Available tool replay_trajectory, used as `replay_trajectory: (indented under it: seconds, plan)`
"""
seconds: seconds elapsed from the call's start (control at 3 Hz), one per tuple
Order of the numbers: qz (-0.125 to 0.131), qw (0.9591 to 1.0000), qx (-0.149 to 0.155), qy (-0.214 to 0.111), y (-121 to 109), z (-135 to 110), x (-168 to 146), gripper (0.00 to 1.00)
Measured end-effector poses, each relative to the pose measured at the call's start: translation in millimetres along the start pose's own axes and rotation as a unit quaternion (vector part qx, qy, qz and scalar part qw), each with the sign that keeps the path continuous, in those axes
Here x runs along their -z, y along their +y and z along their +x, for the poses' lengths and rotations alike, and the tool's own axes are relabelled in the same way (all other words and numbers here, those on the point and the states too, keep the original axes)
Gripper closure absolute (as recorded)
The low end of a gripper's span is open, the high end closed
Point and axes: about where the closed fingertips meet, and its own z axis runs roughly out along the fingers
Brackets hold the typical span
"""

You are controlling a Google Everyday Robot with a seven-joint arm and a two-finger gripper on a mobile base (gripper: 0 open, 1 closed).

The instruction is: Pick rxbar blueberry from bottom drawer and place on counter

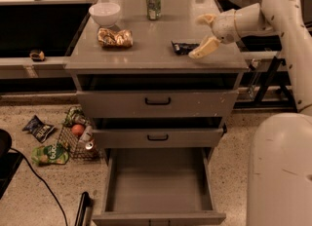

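Observation:
The rxbar blueberry [183, 47], a small dark bar, lies flat on the counter [156, 57] near its right side. My gripper [204, 35] hovers just right of the bar, its two pale fingers spread open and holding nothing. The bottom drawer [158, 186] is pulled out and its grey tray shows nothing inside.
On the counter stand a white bowl [105, 13], a golden-brown snack bag [115, 37] and a green can [153, 3]. The two upper drawers are partly open. On the floor at left lie a wire basket [75, 140] with items and chip bags [39, 127].

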Motion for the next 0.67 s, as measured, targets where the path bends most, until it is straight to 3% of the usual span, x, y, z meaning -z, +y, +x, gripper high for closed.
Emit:
replay_trajectory:
  seconds: [0.33,0.67]
  plan:
    - [0.048,0.9988,-0.001,0.004,-4,5,35,0.0]
    - [0.113,0.9933,0.011,0.02,-3,2,82,0.0]
